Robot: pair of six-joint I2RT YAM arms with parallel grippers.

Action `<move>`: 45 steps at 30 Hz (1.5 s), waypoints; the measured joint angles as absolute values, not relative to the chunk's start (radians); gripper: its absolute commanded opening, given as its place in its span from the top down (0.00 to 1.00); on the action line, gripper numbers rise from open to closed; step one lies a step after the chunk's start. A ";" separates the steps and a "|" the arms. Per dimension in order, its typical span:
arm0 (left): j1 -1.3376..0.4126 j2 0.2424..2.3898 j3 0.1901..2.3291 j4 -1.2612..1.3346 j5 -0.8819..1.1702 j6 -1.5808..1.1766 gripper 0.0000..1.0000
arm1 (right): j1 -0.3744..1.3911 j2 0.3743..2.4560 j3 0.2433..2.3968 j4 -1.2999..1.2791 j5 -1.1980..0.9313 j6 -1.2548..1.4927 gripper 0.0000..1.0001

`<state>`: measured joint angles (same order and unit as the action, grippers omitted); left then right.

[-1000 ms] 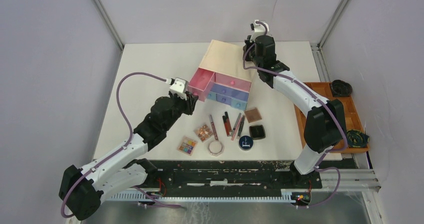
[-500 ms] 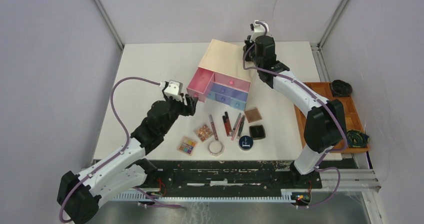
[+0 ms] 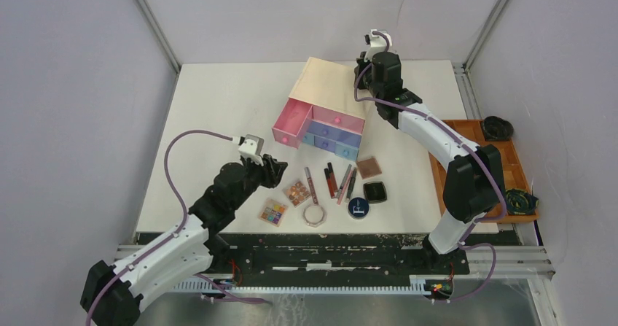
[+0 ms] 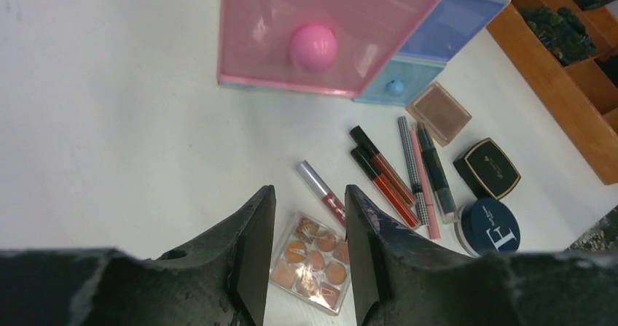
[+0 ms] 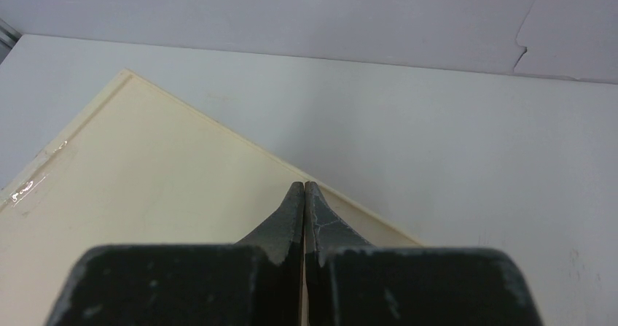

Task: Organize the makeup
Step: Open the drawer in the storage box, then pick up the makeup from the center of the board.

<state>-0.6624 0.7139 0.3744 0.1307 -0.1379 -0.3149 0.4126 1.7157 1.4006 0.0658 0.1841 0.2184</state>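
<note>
The makeup lies in a loose group in front of the drawer box: an orange-toned eyeshadow palette (image 3: 296, 192), a colourful palette (image 3: 273, 211), slim tubes (image 3: 337, 181), a brown compact (image 3: 369, 167), a black compact (image 3: 374, 191), a round dark-blue compact (image 3: 358, 208) and a pale octagonal jar (image 3: 315, 214). My left gripper (image 3: 275, 167) is open and empty, hovering just left of the orange palette (image 4: 312, 260), which shows between its fingers, beside a red gloss tube (image 4: 321, 189). My right gripper (image 5: 304, 185) is shut and empty over the box's far corner (image 3: 362, 71).
The beige box (image 3: 328, 92) has its pink drawer (image 3: 293, 122) pulled open, with its pink knob (image 4: 313, 47) facing me; the purple and blue drawers are shut. An orange-brown tray (image 3: 510, 158) with dark coiled items stands at the right edge.
My left arm has drawn back from the pink drawer towards the near edge and now sits over the palettes. The right arm has not moved.
</note>
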 measured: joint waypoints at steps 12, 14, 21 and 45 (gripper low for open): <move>-0.799 0.860 0.289 0.237 -0.146 -0.390 0.59 | 0.413 1.715 1.401 0.064 0.184 0.215 1.00; -0.842 0.913 0.290 0.263 -0.179 -0.391 0.60 | 0.413 1.715 1.401 0.064 0.184 0.215 0.99; -0.966 1.027 0.295 0.299 -0.310 -0.392 0.60 | 0.413 1.714 1.401 0.063 0.184 0.211 1.00; -1.298 1.465 0.581 0.369 -0.612 -0.368 0.53 | 0.412 1.695 1.392 0.042 0.189 0.203 0.99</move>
